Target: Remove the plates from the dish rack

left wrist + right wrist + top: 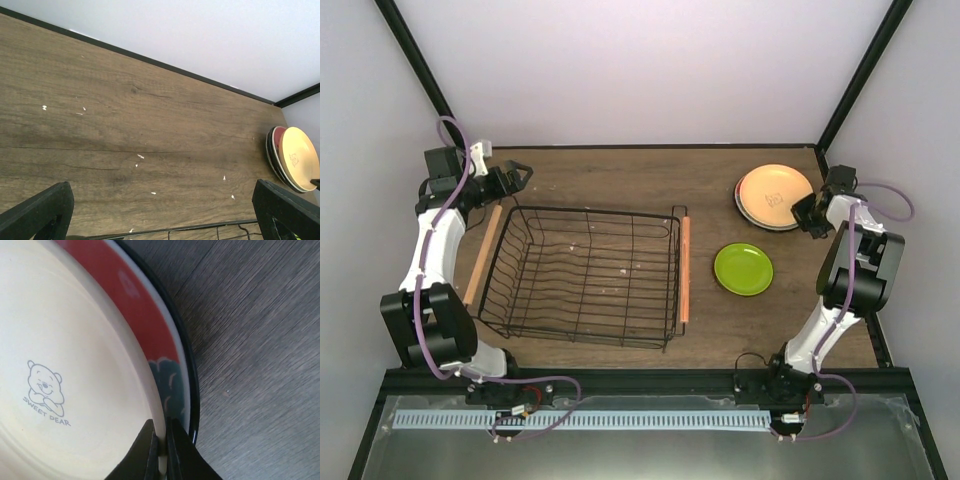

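1. Between the fingertips of the right gripper (162,435) sits the rim of the cream-yellow bear-print plate (75,340). The fingers pinch it where it lies on top of the stack.
2. Beneath that plate lie a red-and-teal patterned plate (145,315) and a dark-rimmed plate (194,390). All are round, glazed and smooth.
3. Left of that gripper and nearer its base, a lime green plate (743,269) lies alone on the wood-grain table (620,175).
4. Just beside the left gripper (162,215), whose fingers are spread wide and hold nothing, stands the black wire dish rack (595,211) with wooden rod handles (685,270). No plates are visible inside it.
5. Judgement: unloading appears complete, apart from releasing the pinched plate.
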You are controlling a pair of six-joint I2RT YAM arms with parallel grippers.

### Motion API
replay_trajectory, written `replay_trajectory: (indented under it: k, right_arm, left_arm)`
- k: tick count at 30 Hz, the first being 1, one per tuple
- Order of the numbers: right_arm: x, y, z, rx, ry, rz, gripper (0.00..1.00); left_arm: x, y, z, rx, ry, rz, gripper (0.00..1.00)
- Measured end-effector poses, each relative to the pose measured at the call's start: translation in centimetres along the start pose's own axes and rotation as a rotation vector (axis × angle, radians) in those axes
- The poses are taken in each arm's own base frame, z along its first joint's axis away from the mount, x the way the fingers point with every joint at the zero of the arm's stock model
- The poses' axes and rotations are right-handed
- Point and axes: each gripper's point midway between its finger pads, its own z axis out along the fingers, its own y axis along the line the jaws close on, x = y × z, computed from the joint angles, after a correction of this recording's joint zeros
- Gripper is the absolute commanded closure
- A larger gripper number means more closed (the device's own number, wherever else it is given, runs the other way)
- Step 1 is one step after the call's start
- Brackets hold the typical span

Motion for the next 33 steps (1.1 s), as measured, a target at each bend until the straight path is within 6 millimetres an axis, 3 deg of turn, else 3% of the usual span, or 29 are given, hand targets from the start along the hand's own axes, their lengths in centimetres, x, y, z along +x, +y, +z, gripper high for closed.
replay_trajectory:
  k: [5,8,11,15,18,26,30,33]
  right_arm:
    - [-0.5,0.2,0.2,-0.021,0.006,0.021,0.54]
    - [-0.9,1.1,-0.1,-0.048,-0.001,0.01,0.4]
    - [-0.9,1.2,-0.2,-0.059,0.007,-0.003,0.03]
    - [-0.7,1.5,-0.5,-0.072,0.017,-0.012,0.0]
    - [-0.9,2.2,-2.0,-0.093,0.003,-0.028,0.0]
    - [-3.1,7.5,-11.8,-0.27,-0.154,-0.159,0.0]
    - [-2.2,8.3,-14.6,-0.331,-0.176,-0.204,0.0]
    - [0.0,7.5,-14.6,-0.356,-0.132,-0.207,0.0]
  left_arm:
    - [0.1,0.0,0.0,-0.002,0.002,-0.001,0.0]
    - [0.1,0.0,0.0,-0.003,0.002,-0.001,0.0]
    - [0.0,0.1,0.0,-0.003,0.001,-0.001,0.0]
    - [0.0,0.1,0.0,-0.004,0.001,-0.001,0.0]
    - [0.0,0.1,0.0,-0.009,0.001,0.006,0.0]
    - [-0.9,-0.5,-0.3,-0.028,-0.019,0.057,0.0]
    - [-0.7,-1.9,-0.3,-0.013,-0.019,0.098,0.0]
    - [-0.3,-3.2,-0.1,-0.001,-0.01,0.128,0.0]
